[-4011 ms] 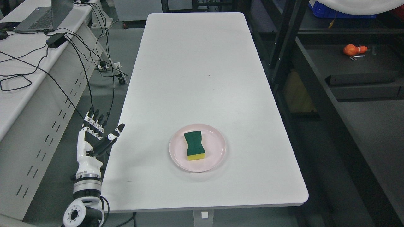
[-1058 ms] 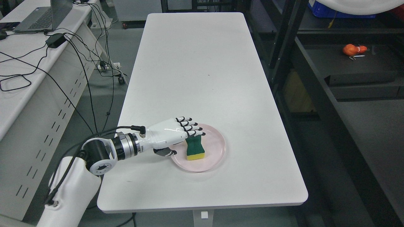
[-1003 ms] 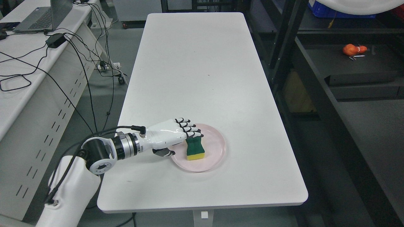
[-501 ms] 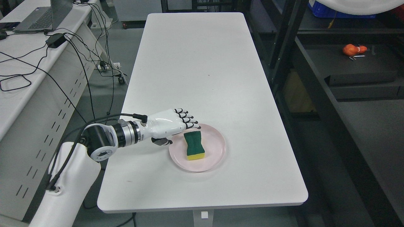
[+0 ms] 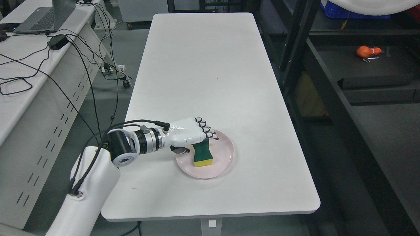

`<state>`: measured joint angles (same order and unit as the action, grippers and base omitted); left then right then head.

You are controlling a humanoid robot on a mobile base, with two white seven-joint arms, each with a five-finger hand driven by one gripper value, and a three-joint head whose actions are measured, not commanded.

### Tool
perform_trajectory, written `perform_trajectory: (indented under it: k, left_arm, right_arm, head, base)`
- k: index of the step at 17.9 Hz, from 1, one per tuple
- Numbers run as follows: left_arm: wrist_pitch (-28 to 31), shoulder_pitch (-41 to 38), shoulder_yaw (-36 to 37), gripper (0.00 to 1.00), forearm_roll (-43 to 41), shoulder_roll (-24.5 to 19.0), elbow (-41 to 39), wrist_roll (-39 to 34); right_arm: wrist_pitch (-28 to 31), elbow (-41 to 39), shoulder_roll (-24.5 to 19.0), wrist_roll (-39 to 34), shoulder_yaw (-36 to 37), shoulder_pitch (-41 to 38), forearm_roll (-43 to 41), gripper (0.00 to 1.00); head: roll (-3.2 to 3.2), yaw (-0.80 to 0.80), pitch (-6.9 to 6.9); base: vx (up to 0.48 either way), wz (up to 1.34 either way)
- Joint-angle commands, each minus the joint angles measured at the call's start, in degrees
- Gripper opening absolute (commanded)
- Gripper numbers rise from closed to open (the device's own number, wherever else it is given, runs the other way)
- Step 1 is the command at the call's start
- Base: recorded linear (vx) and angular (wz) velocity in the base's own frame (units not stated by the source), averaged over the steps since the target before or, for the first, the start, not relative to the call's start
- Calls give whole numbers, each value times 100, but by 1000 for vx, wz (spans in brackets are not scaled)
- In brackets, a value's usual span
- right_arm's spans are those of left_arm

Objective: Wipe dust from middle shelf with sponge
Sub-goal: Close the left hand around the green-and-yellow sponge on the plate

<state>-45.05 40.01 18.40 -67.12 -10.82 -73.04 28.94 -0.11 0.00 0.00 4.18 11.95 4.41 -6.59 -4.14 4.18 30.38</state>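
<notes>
From my remote station, the head view looks down the length of a white counter (image 5: 203, 72). My left robot hand (image 5: 190, 135) reaches in from the lower left, its white forearm crossing the counter's near left edge, and sits over the far end of the sponge (image 5: 202, 154). The black-tipped fingers (image 5: 208, 132) curl downward over the sponge's far end and the thumb shows beneath the palm on the left side, but I cannot tell from this angle whether they are actually clamped on the sponge or only resting above it.

The sponge, green on top with a yellow layer showing at its near end, lies on a pale pink plate (image 5: 224, 154) near the front of the counter, slightly left of centre. Only its far tip is hidden under the robot hand; the rest is in plain sight, flat on the plate.

To the right of the counter stands a dark metal shelving unit (image 5: 331, 91), its uprights just beside the counter's right edge. An orange object (image 5: 367, 51) rests on one of its dark shelves, well apart from the plate. A blue crate (image 5: 341, 11) shows at the top right.

To the left is a second white desk (image 5: 19, 98) carrying a laptop (image 5: 46, 16) and black cables (image 5: 85, 59) that trail down toward the floor.
</notes>
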Motion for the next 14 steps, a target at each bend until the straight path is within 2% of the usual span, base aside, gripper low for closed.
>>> perform_trajectory:
  k: [1,5,8,11,14]
  left_arm:
    - [5,-90,392,80,-161,466,290,-12]
    - [5,-336,375,76,-152,423,290,-3]
    - [5,-380,261,63,-126,414,281,-3]
    - [5,-389,-99,39,-21,457,290,6]
    - [5,-346,-529,13,522,536,290,41]
  right_arm:
    - [415,-100,100,-5,0,-1,0,100]
    - [415,-100,100,4,0,-1,0,100]
    - [424,-100,100,-5,0,-1,0,100]
    - [415,-100,100,-5,0,-1,0,100]
    - [415,-100,100,-5,0,-1,0,100]
  head:
    - [0,0,0]
    - [0,0,0]
    - [0,0,0]
    - [0,0,0]
    - [0,0,0]
  base:
    - [0,0]
    - [0,0]
    - [0,0]
    - [0,0]
    - [0,0]
